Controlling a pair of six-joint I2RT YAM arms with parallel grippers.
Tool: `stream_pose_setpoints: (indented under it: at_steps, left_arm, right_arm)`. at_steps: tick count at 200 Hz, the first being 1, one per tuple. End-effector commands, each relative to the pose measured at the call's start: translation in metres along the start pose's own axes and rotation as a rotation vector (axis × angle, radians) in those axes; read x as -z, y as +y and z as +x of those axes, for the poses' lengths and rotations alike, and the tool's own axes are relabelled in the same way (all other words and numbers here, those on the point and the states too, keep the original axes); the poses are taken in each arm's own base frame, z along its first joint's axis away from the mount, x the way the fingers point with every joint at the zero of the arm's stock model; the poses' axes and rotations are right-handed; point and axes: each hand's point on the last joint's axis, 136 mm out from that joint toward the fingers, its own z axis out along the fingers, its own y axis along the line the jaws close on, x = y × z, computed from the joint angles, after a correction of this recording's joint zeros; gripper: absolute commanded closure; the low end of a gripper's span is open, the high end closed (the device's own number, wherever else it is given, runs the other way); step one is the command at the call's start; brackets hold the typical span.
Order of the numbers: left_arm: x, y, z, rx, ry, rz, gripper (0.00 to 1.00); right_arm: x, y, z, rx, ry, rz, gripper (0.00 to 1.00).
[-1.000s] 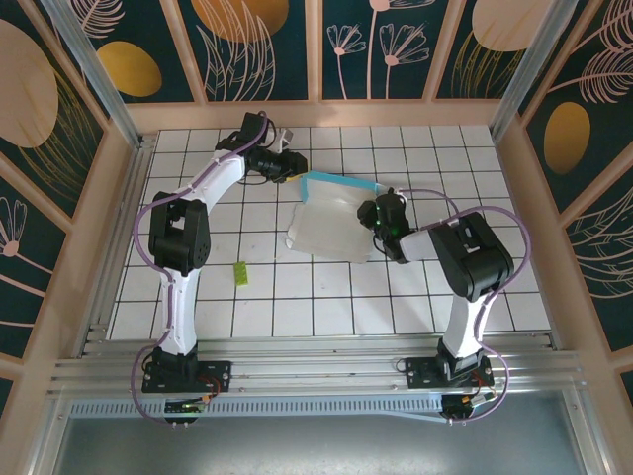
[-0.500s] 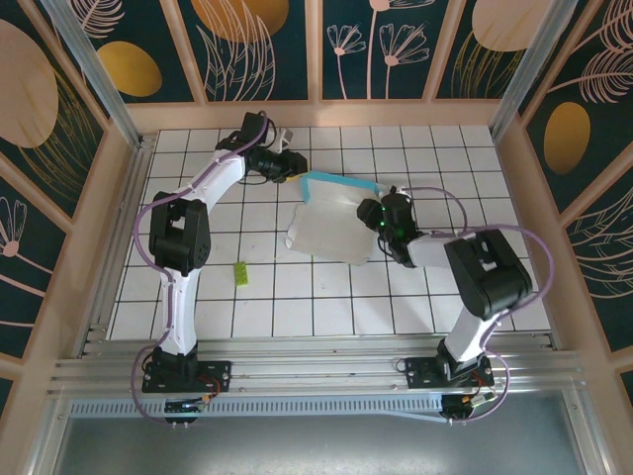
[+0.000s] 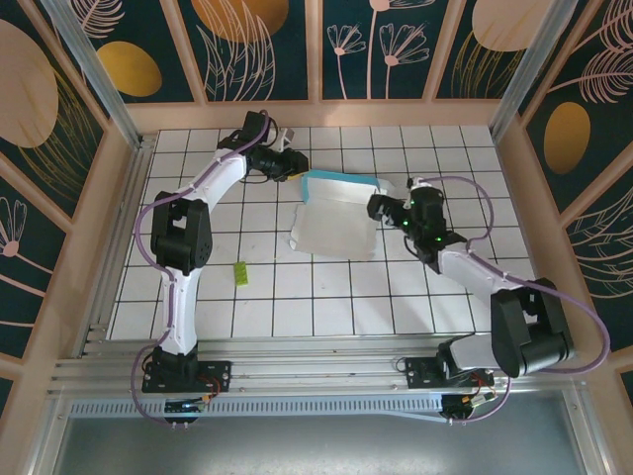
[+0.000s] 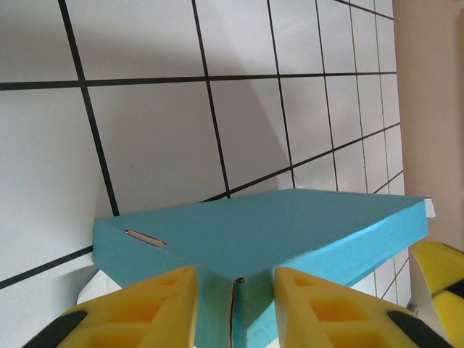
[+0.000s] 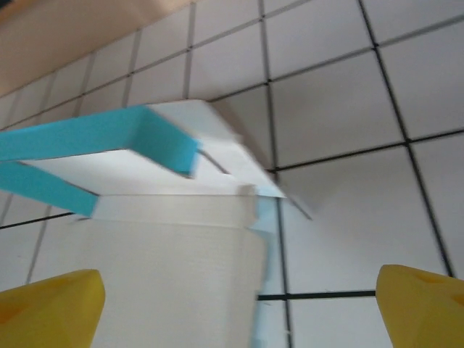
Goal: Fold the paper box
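The paper box (image 3: 334,223) lies mid-table, whitish-grey face up, with a cyan flap (image 3: 341,181) raised along its far edge. My left gripper (image 3: 297,170) is shut on the far-left corner of that flap. In the left wrist view the cyan corner (image 4: 290,232) sits pinched between the yellow fingers (image 4: 156,308) of the left gripper (image 4: 235,304). My right gripper (image 3: 382,208) stands open just off the box's right edge. In the right wrist view the right gripper (image 5: 239,312) has its jaws spread wide, the whitish panel (image 5: 174,275) low between them and untouched, the cyan flaps (image 5: 109,134) beyond.
A tiny yellow-green scrap (image 3: 240,273) lies on the tiles to the left of the box, near the left arm. Wooden walls (image 3: 119,228) ring the tiled table, and an aluminium rail (image 3: 316,371) runs along its near edge.
My right gripper opened, let go of the box's right edge and drew back to the right, its elbow swinging outward. The left gripper kept its hold and did not move.
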Motion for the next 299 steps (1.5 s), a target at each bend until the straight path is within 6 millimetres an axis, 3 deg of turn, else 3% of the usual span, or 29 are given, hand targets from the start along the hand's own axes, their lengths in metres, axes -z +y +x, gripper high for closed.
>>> stream_pose_setpoints:
  at_steps: [1,19,63,87,135,158,183,220,245,279,299]
  left_arm:
    - [-0.005,0.006,0.004,0.024,0.022,-0.024,0.67]
    - [-0.004,0.006,0.004,0.022,0.02,-0.026,0.67]
    - [-0.007,0.011,0.006,0.028,0.029,-0.037,0.67]
    - [-0.007,0.012,0.007,0.027,0.03,-0.044,0.67]
    - [-0.003,0.007,0.002,0.023,0.015,-0.04,0.66]
    - [-0.003,0.003,-0.001,0.028,0.007,-0.021,0.65]
    - [-0.001,0.0,-0.003,0.016,0.002,-0.026,0.62]
    - [0.019,-0.01,-0.017,-0.051,-0.057,-0.073,0.39]
    - [0.039,-0.019,-0.024,-0.094,-0.108,-0.115,0.35]
    - [0.079,-0.027,-0.021,-0.124,-0.22,-0.205,0.34]
    - [0.077,-0.044,0.005,-0.109,-0.26,-0.146,0.46]
  right_arm:
    - [-0.012,-0.01,0.004,0.145,0.083,0.0,0.13]
    - [-0.028,-0.012,0.0,0.227,0.082,-0.009,0.23]
    - [-0.059,-0.002,-0.026,0.34,-0.01,-0.066,0.37]
    - [-0.071,0.0,-0.03,0.347,-0.015,-0.082,0.44]
    - [-0.075,0.006,-0.017,0.284,0.031,-0.123,0.8]
    - [-0.076,0.0,-0.009,0.277,0.042,-0.055,0.82]
    - [-0.07,-0.008,-0.017,0.26,0.013,0.023,0.85]
    - [-0.06,-0.01,-0.021,0.306,-0.026,0.066,0.92]
    - [-0.057,-0.013,-0.021,0.341,-0.03,0.084,0.92]
    - [-0.057,-0.011,-0.02,0.391,-0.018,0.088,0.92]
    - [-0.058,-0.011,-0.021,0.409,-0.019,0.102,0.92]
